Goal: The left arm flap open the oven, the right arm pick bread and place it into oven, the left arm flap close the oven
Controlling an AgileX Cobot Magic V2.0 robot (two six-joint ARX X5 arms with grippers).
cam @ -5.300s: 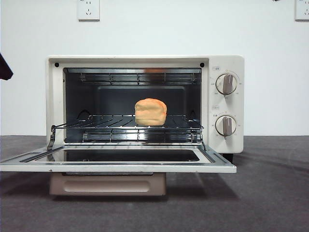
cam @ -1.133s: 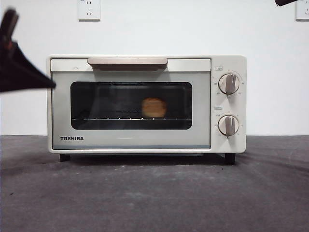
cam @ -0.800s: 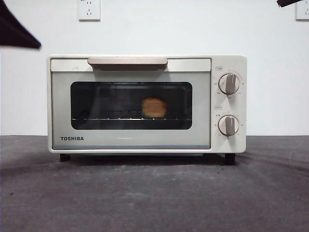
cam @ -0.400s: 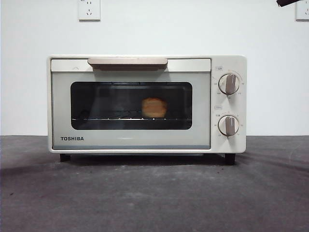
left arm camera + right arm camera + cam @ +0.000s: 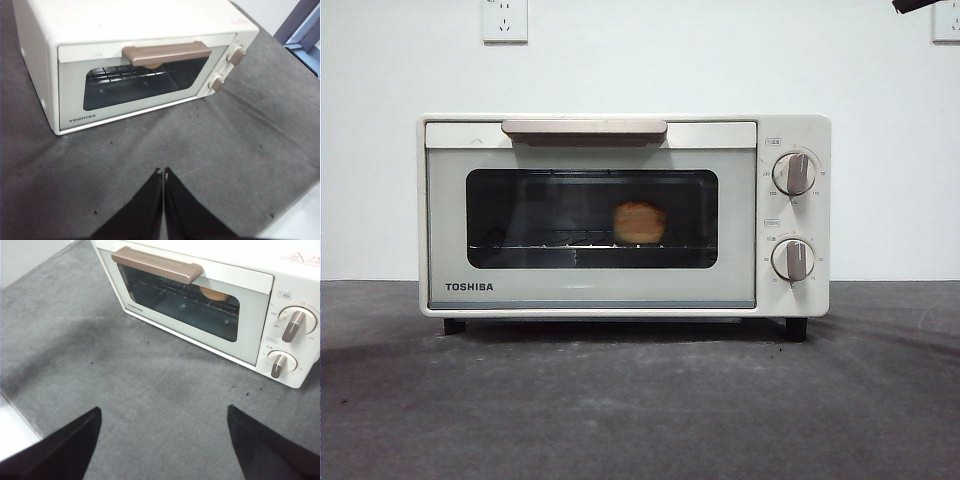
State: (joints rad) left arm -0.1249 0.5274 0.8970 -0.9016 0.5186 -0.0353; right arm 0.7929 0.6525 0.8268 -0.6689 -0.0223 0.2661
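Observation:
The cream-white TOSHIBA oven (image 5: 620, 215) stands on the dark grey table with its glass door shut and its beige-brown handle (image 5: 584, 129) at the top. The bread (image 5: 639, 222) sits on the wire rack inside, seen through the glass; a sliver of it shows in the right wrist view (image 5: 214, 294). My left gripper (image 5: 163, 173) is shut and empty, held above the table in front of the oven (image 5: 135, 60). My right gripper (image 5: 162, 427) is open and empty, also held back from the oven (image 5: 215, 295). In the front view only a black tip (image 5: 912, 5) shows at the top right corner.
Two round knobs (image 5: 792, 173) (image 5: 791, 259) sit on the oven's right panel. Wall sockets (image 5: 504, 19) are on the white wall behind. The table's edge (image 5: 15, 427) lies close under the right gripper, and another edge (image 5: 295, 220) shows in the left wrist view.
The oven door, open 5.5 s ago, is shut with the bread inside. The black arm at the left edge has risen out of the front view over the last second.

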